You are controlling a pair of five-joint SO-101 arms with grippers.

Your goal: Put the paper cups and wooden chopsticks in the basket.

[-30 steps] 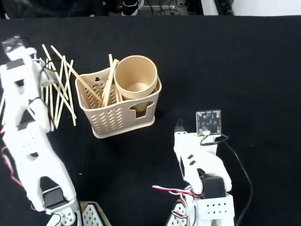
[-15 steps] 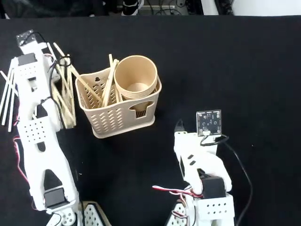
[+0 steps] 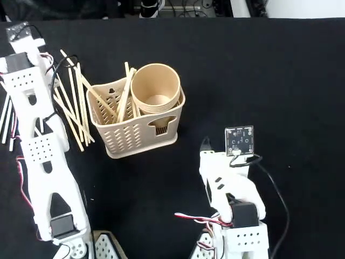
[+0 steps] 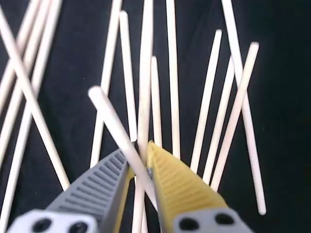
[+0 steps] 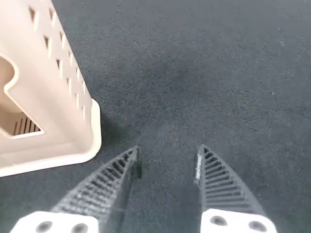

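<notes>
A beige basket (image 3: 137, 127) stands mid-table with stacked paper cups (image 3: 156, 86) and a few wooden chopsticks (image 3: 125, 94) inside it. Loose chopsticks (image 3: 80, 105) lie fanned on the black cloth to its left, beside the left arm (image 3: 32, 108). More chopsticks (image 3: 5, 116) lie on the arm's other side. My left gripper (image 4: 138, 148) hangs over this pile, shut on one chopstick (image 4: 114, 121) that slants up between its grey and yellow fingers. My right gripper (image 5: 167, 153) is open, low over bare cloth, just off the basket's corner (image 5: 73, 141).
The right arm (image 3: 232, 189) rests near the table's front edge, right of the basket. Black cloth (image 3: 269, 81) stretches to the right and behind. Cables and equipment line the far edge.
The left arm swung toward the basket and then rose a little. The loose chopsticks shifted, and some now lie on the arm's outer side. The right arm has kept still.
</notes>
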